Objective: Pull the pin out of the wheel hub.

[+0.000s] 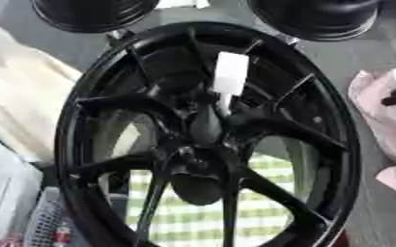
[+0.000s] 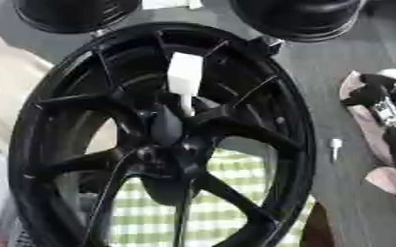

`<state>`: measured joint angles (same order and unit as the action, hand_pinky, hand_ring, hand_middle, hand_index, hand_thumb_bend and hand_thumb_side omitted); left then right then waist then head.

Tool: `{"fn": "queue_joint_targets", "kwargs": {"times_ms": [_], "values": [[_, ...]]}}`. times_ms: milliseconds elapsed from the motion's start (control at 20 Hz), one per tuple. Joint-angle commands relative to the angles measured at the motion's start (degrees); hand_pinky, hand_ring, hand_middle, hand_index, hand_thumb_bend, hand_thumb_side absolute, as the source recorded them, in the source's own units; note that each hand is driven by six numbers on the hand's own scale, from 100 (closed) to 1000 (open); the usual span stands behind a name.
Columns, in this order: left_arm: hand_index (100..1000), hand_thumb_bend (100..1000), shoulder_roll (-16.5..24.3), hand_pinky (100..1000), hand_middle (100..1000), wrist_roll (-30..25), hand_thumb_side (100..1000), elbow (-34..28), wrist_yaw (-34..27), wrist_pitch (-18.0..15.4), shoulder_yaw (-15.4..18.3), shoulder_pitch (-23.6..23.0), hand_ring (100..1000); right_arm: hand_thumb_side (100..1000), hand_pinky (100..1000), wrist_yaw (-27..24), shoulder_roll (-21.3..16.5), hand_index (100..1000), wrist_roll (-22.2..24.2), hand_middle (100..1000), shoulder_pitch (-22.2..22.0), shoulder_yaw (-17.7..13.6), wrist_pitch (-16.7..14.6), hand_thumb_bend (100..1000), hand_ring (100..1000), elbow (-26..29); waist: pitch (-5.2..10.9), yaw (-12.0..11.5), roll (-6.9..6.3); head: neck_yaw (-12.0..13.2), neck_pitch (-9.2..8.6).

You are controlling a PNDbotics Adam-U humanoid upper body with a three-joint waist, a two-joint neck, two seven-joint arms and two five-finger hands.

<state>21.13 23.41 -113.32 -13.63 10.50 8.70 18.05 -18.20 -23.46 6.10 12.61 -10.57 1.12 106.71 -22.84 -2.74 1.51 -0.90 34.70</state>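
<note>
1. Saw the right hand [image 2: 380, 103] only as a dark shape with silver parts at the 3 o'clock edge, well apart from the pin.
2. Could not tell how far open it was, or whether it held anything.
3. Found it lying over a pink cloth [image 2: 354, 126].
4. Noted a small white piece [image 2: 336, 144] on the grey surface, between that cloth and the wheel.
5. Found the pin [image 1: 230, 75], white with a broad flat head, at 12 o'clock of the wheel hub [image 1: 197, 161], its thin shank pointing down toward the hub.
6. Saw nothing gripping the pin.
7. Saw the black wheel [image 1: 336, 125] filling the view, with spokes spreading from the hub.
8. Glimpsed a green-checked cloth [image 1: 269, 212] through the spokes at 6 o'clock.
</note>
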Motion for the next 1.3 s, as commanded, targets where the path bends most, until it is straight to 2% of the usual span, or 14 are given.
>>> {"fn": "queue_joint_targets", "kwargs": {"times_ms": [50, 950, 1050, 1300], "values": [[674, 674, 1.11, 613, 517, 0.02, 532, -1.27, 0.42, -0.18, 0.52, 0.32, 653, 486, 967, -0.11, -1.21, 766, -0.07, 597, 0.54, -0.44, -0.24, 298, 664, 1.47, 1.14, -0.01, -0.05, 0.33, -0.15], [674, 675, 1.18, 612, 516, 0.13, 532, -1.27, 0.27, -0.16, 0.52, 0.24, 652, 483, 965, 0.00, -1.84, 767, -0.12, 599, 0.62, -0.44, -0.38, 298, 665, 1.73, 0.73, 0.07, -0.20, -0.34, -0.09], [674, 675, 1.36, 612, 516, 0.07, 532, -1.27, 0.26, -0.07, 0.41, 0.23, 652, 474, 960, -0.12, -4.49, 771, 0.13, 604, 1.12, -0.09, -1.18, 294, 671, 2.62, 0.91, 0.11, -0.10, -0.30, 0.31], [674, 675, 1.82, 612, 516, -0.12, 532, -1.27, 0.44, 0.17, 0.22, -0.24, 652, 454, 937, 0.05, -18.66, 787, 2.06, 634, 4.47, 1.90, -6.36, 306, 700, 7.29, 1.90, 0.16, 0.46, -0.93, 1.38]]}}
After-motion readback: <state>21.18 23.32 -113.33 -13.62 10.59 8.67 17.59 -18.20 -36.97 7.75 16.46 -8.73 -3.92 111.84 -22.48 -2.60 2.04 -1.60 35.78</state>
